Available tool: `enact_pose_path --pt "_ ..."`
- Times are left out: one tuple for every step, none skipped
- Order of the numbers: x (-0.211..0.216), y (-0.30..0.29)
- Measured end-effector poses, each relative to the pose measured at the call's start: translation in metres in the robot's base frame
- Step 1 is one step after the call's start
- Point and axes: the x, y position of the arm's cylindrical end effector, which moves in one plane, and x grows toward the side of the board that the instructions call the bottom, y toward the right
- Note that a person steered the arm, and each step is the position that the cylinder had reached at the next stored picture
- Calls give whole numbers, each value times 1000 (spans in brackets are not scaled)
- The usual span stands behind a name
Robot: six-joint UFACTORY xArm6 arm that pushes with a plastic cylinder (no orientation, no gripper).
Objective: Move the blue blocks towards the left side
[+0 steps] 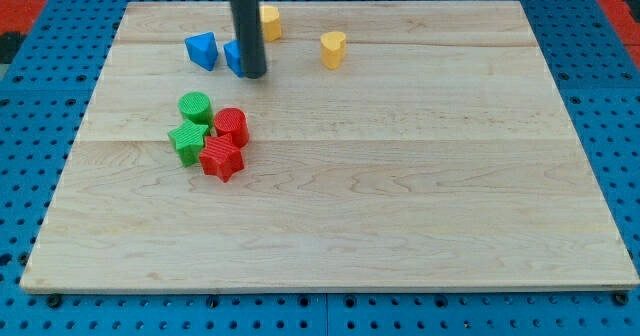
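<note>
A blue triangular block [202,50] lies near the view's top left on the wooden board [400,196]. A second blue block [234,57] sits just to its right, partly hidden behind my rod. My tip [253,75] rests on the board right against this second blue block's right side. The two blue blocks stand a small gap apart.
A yellow block [269,22] sits just above and right of my tip, and a yellow heart-shaped block [333,49] lies further right. Below, a cluster holds a green cylinder [195,107], a green star [187,141], a red cylinder [232,126] and a red star [221,159].
</note>
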Motion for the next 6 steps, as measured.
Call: enact_pose_path --pt "-11 -52" --pt "-5 -49" --pt "7 -31" --pt "-23 18" --pt "-47 -11" --pt "-46 -61"
